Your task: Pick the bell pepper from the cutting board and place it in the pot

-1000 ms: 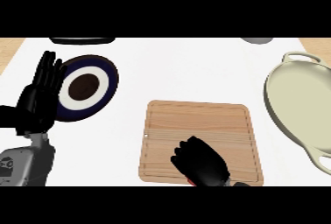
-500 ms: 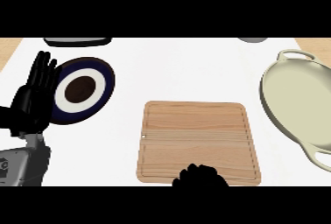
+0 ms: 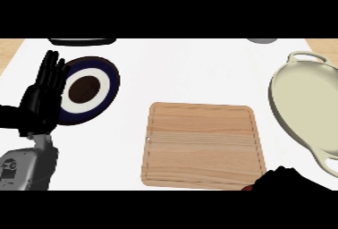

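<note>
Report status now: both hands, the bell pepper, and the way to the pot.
Left hand open, resting at left edge by plate. Right hand low at cutting board corner, fingers unclear. Bell pepper just visible by right hand. Pot empty, path open.

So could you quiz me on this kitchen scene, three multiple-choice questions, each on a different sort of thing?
1. Where is the pot?
A. at the right edge of the counter
B. on the cutting board
C. beside the left hand

2. What colour is the plate's outer ring?
A. red
B. dark blue
C. yellow

3. How is the left hand held?
A. curled round a cup
C. pressed flat on the board
B. open, fingers up

Answers: 1 A, the cream pot sits right of the cutting board. 2 B, a dark blue ring surrounds a white band. 3 B, it rests open by the plate, holding nothing.
</note>
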### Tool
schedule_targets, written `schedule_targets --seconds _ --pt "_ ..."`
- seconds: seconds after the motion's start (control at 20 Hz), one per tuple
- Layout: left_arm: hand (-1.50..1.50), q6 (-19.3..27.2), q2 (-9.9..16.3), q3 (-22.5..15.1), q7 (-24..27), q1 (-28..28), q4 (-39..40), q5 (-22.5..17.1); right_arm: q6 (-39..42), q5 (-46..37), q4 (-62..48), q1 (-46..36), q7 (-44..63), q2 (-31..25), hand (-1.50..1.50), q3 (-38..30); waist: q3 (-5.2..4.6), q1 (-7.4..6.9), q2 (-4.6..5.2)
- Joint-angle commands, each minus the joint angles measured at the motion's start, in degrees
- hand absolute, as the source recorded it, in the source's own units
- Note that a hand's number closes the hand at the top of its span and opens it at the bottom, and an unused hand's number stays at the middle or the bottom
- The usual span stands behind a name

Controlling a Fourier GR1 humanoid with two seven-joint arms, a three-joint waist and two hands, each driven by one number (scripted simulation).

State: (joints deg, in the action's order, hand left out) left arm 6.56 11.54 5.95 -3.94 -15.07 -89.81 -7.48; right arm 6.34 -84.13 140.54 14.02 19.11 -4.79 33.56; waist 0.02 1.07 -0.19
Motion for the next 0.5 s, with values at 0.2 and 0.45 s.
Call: schedule_targets --seconds 0.2,0.45 --pt "0.0 -1.17 0.01 0.18 -0.23 1.99 -1.87 -0.85 5.65 16.88 9.52 -1.18 -2.68 -2.93 1.5 -25.08 0.07 -0.98 0.24" --pt "0.0 -1.64 0.44 1.15 1.21 -1.31 1.34 -1.12 8.81 24.43 -1.96 -8.84 -7.34 -5.37 1.5 -41.63 0.08 -0.85 0.45"
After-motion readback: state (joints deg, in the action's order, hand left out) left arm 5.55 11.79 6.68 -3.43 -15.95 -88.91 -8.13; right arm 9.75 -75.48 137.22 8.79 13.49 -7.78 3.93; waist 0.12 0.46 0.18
